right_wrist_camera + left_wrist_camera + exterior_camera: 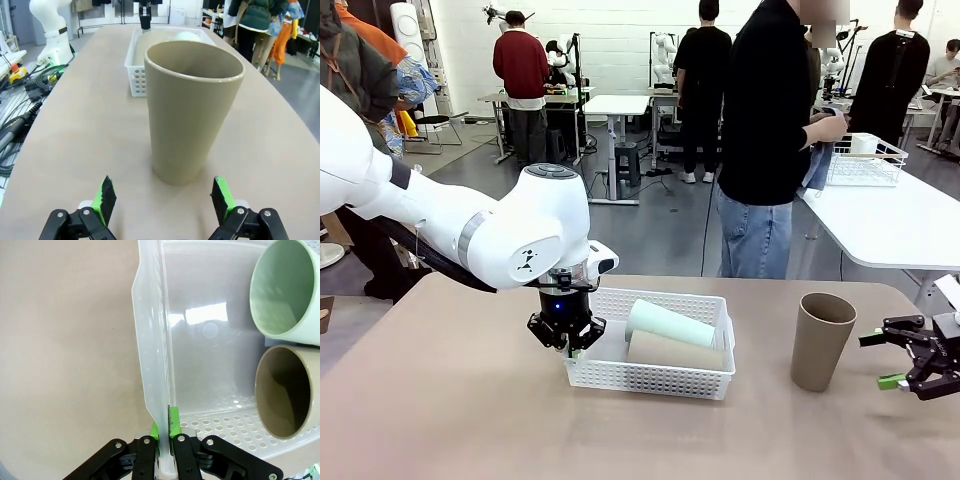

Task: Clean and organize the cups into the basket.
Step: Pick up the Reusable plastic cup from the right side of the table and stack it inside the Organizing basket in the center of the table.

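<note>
I have the left gripper [567, 343] pinched on the end wall of the basket [650, 378] — a mint cup [670, 322] and a tan cup [675, 352] lie inside. My right gripper [880, 360] gapes wide, facing the upright cup [820, 340] on the table [440, 400].

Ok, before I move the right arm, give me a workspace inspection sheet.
Surface: tan table.
Job's things: basket holds mint cup and tan cup, both lying down; upright tan cup stands on the table, outside it.
Clutter: nothing seen.
End effectors: left end effector shut on the basket's end wall; right end effector open, facing the upright tan cup, apart.
Cables: cable bundle beside the table.
Surroundings: person in black at the far side; wire basket on another table.
</note>
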{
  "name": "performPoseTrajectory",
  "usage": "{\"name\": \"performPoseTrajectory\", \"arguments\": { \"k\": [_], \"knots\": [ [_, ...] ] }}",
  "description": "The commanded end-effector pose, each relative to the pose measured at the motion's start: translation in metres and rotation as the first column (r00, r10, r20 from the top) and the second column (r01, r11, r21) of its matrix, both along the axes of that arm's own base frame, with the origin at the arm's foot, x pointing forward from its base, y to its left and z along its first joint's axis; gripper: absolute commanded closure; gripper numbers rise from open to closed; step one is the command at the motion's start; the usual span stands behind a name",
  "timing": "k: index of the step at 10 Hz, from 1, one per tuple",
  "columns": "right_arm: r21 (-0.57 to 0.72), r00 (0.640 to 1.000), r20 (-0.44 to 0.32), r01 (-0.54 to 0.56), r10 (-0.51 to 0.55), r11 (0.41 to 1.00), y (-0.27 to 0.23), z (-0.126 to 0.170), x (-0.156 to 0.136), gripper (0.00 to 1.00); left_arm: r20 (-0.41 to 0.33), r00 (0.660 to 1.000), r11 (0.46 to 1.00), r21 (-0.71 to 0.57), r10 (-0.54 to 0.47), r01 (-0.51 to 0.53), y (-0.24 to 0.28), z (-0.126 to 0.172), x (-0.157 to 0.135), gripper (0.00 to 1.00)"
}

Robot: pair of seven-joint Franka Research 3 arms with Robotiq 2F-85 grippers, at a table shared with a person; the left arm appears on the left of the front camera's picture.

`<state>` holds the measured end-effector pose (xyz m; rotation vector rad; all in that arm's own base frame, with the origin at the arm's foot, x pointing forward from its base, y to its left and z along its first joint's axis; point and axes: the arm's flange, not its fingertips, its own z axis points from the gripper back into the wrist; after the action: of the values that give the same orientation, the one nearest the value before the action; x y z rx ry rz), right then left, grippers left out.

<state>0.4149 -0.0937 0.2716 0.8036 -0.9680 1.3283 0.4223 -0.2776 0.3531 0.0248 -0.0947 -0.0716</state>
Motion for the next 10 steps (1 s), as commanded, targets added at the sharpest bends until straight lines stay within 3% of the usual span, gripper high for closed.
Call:
{"name": "performPoseTrajectory", "arguments": {
  "k": [1,5,10],
  "knots": [
    [0.038,0.999,-0.052,0.005,-0.003,0.999,0.006,-0.005,0.014,0.0,0.007,1.0,1.0,0.002,-0.015,0.015,0.002,0.0,-0.002,1.0],
    [0.099,0.988,-0.153,0.001,0.014,0.995,0.019,-0.015,0.038,0.0,0.007,1.0,1.0,0.002,-0.015,0.015,0.002,0.0,-0.002,1.0],
    [0.128,0.984,-0.175,-0.022,0.044,0.992,0.039,-0.025,0.05,0.0,0.007,1.0,1.0,0.002,-0.015,0.015,0.002,0.0,-0.002,1.0]
  ]
}}
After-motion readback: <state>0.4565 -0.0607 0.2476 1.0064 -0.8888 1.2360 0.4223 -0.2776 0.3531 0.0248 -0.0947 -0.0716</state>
